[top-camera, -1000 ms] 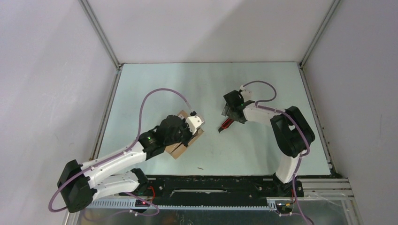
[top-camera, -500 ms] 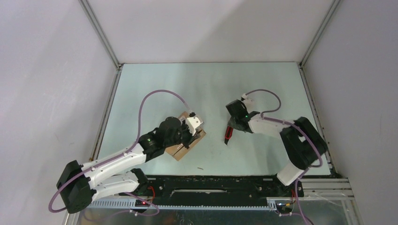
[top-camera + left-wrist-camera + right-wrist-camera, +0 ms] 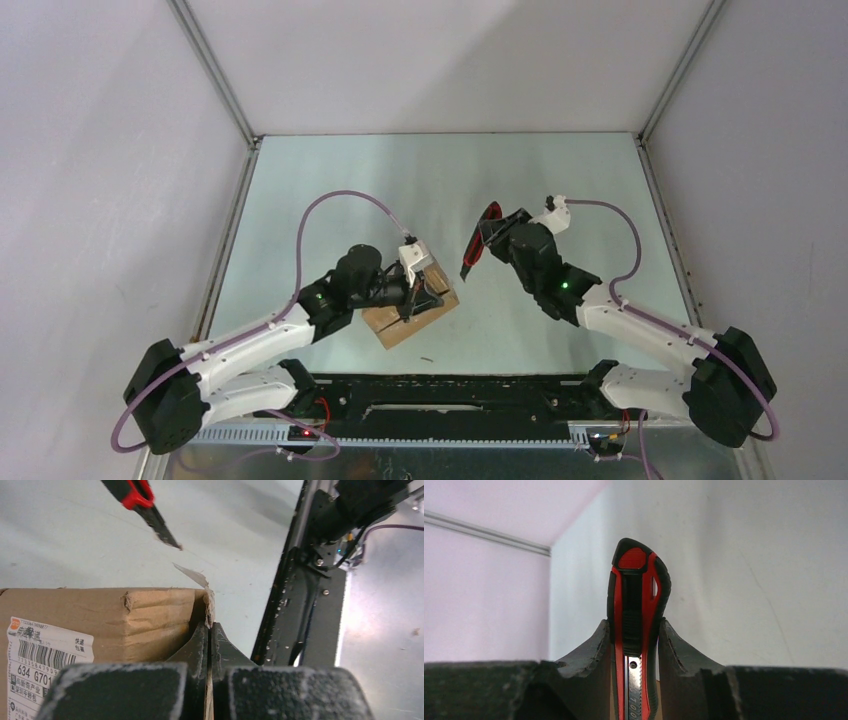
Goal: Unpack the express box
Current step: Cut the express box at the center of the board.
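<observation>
On the left half of the table (image 3: 330,180), the left gripper (image 3: 210,630) has its 2 fingers pressed together on a thin, torn cardboard edge at a corner of the express box (image 3: 412,322). The box lies near the front edge, just left of centre, and shows a white printed label (image 3: 45,655). To the right, the right gripper (image 3: 634,630) is clamped on the red-and-black utility knife (image 3: 638,575), whose tip angles toward that corner without touching it.

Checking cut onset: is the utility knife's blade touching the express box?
Apart. Left wrist view shows bare table between the utility knife tip and the express box.
</observation>
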`<state>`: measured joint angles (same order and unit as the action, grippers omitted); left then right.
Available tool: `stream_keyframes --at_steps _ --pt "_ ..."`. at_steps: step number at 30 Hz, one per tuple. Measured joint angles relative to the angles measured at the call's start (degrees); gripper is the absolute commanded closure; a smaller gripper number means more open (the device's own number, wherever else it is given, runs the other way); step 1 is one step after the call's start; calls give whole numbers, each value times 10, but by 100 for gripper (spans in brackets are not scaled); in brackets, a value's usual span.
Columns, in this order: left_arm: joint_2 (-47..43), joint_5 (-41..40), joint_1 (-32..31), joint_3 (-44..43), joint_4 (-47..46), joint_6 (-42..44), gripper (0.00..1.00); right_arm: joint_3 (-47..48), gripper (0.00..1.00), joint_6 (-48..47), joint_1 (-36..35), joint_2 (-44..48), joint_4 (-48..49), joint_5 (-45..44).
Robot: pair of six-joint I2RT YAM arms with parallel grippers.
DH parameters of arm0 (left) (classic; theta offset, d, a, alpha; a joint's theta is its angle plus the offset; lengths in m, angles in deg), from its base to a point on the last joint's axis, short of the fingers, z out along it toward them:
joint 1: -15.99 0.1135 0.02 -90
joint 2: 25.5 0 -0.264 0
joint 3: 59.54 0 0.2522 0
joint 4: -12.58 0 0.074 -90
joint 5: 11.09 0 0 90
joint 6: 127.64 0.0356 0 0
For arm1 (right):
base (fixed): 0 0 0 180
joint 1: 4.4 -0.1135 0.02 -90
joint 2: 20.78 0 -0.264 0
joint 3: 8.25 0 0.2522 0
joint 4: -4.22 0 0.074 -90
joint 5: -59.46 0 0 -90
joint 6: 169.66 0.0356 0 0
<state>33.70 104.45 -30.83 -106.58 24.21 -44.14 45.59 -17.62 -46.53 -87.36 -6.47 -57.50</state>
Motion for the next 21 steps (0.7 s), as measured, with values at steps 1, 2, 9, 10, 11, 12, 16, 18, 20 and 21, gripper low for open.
stream_keyframes --at_steps 1,2,9,10,11,12,16,18,20,21 --pt "0 8 1 0 -6 -9 100 0 100 3 -6 5 12 -11" --pt "1 17 2 0 -8 -16 100 0 100 5 -10 8 24 -20" --pt "23 37 12 -6 -16 -52 100 -12 100 6 -19 16 56 -58" --pt "31 37 14 -12 -13 -56 100 -13 100 6 -21 19 56 -62" --pt "39 39 17 -19 -9 -59 100 -13 100 5 -25 23 57 -67" --pt "48 41 19 -26 -6 -62 100 -13 100 5 -29 26 59 -71" --pt "59 41 24 -36 0 -71 100 -13 100 5 -46 34 66 -85" --pt "61 40 25 -38 3 -73 100 -13 100 5 -56 35 67 -94" --pt "65 40 25 -42 6 -75 100 -13 100 3 -63 35 71 -100" --pt "68 40 25 -44 9 -76 100 -13 100 0 -66 35 73 -104"
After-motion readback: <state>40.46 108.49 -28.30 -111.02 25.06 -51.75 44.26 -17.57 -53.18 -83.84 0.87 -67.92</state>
